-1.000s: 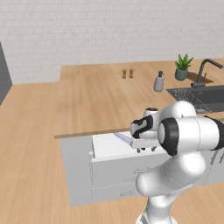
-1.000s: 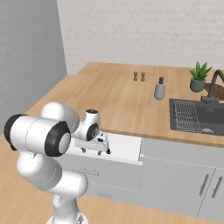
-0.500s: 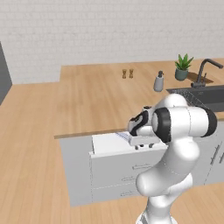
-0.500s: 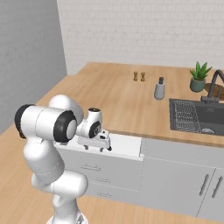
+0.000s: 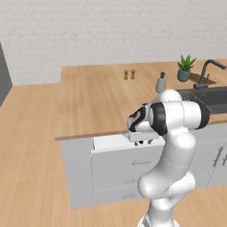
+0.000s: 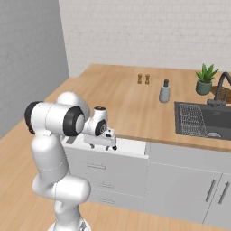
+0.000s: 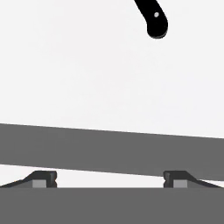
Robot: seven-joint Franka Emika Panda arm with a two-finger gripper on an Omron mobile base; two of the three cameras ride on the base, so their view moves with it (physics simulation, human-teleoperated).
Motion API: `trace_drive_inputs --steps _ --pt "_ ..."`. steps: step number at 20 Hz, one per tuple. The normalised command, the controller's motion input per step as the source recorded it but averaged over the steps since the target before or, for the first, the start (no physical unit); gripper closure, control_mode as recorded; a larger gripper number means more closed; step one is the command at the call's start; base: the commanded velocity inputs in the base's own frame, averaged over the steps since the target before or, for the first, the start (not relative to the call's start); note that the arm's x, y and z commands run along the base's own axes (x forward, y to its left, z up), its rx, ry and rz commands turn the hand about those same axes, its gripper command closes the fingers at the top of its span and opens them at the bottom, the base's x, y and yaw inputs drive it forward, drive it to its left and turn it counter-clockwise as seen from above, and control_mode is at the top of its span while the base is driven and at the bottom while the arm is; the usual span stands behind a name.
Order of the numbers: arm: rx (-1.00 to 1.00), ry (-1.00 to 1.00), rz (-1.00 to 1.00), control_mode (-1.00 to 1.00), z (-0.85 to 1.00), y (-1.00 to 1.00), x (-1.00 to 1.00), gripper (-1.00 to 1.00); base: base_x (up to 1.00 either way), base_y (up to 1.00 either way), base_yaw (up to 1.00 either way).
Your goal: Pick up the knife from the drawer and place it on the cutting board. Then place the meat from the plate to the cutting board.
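gripper: I hover it over the drawer, fingers wide, holding nothing
knife: on drawer floor toward its far edge, handle end visible
handling: I judge it stiff, thin, slippery; I'd take the black handle

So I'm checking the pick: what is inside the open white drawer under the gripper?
In the hand view, the white drawer floor shows the knife's short black handle end; the blade runs out of frame. In the base views the open gripper covers part of the drawer's inside.
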Motion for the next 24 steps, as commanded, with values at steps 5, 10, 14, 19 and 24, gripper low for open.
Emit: trace_drive_inputs --steps 5,10,14,19,24 --pt "0.0 0.0 0.05 -1.0 -0.64 0.0 -0.6 -1.0 0.0 0.0 0.0" --pt "0.01 0.0 0.06 -1.0 -0.72 0.0 -0.99 -1.0 0.0 0.0 0.0" --pt "0.02 0.0 0.08 -1.0 -0.73 0.0 -1.0 -1.0 0.0 0.0 0.0" --pt "0.02 0.0 0.08 -1.0 -0.74 0.0 -1.0 -1.0 0.0 0.0 0.0" --pt "0.02 0.0 0.09 -1.0 -0.74 0.0 -1.0 -1.0 0.0 0.0 0.0"
